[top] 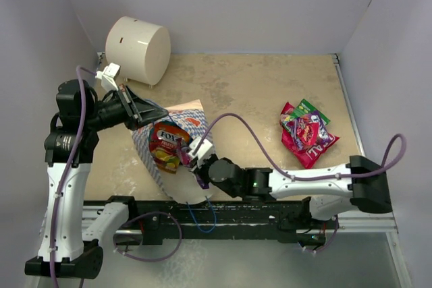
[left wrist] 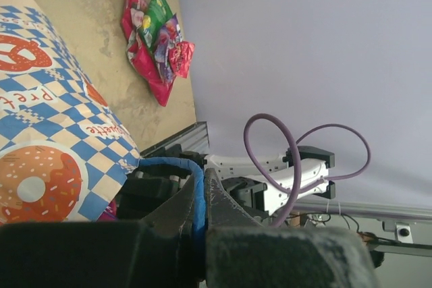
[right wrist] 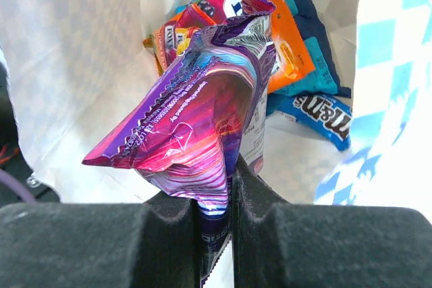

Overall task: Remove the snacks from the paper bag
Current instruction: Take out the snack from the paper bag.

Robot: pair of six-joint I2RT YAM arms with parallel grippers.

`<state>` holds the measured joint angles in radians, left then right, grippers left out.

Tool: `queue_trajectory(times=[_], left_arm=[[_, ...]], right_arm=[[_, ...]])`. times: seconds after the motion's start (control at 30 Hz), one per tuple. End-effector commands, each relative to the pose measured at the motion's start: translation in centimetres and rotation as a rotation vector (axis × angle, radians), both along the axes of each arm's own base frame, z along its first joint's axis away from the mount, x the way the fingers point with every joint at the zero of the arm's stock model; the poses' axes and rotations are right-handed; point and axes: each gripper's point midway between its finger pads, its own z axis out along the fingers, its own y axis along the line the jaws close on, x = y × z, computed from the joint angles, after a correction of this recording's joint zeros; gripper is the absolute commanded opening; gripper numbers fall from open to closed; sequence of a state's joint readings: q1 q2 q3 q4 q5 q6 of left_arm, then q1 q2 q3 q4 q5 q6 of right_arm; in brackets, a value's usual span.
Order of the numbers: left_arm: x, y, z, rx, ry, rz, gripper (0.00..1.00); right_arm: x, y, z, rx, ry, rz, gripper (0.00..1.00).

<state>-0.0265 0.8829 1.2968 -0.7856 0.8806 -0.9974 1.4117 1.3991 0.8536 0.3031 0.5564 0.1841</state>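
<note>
The right gripper (right wrist: 233,166) is clamped across the middle of a purple packet (right wrist: 202,119), light, crinkly, probably slippery and best held by a flat seam, in the mouth of the bag (right wrist: 81,52) on the desk (top: 256,92), whose blue handle (left wrist: 172,163) the left gripper (left wrist: 200,197) pinches shut.

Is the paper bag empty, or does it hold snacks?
Not empty. The paper bag holds an orange packet and a blue packet; the right gripper pinches a purple packet at its mouth.
</note>
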Motion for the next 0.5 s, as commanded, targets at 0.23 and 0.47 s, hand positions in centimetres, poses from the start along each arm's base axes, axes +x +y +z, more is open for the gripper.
queue_trajectory(times=[0.23, 0.47], left_arm=[[3.5, -0.8, 6.1, -0.113, -0.168, -0.039, 0.0], [5.5, -0.6, 6.3, -0.107, -0.159, -0.009, 0.0]], right_arm=[[4.1, -6.3, 3.8, 0.157, 0.12, -0.268, 0.0], [6.3, -7.4, 5.9, 0.147, 0.065, -0.274, 0.0]])
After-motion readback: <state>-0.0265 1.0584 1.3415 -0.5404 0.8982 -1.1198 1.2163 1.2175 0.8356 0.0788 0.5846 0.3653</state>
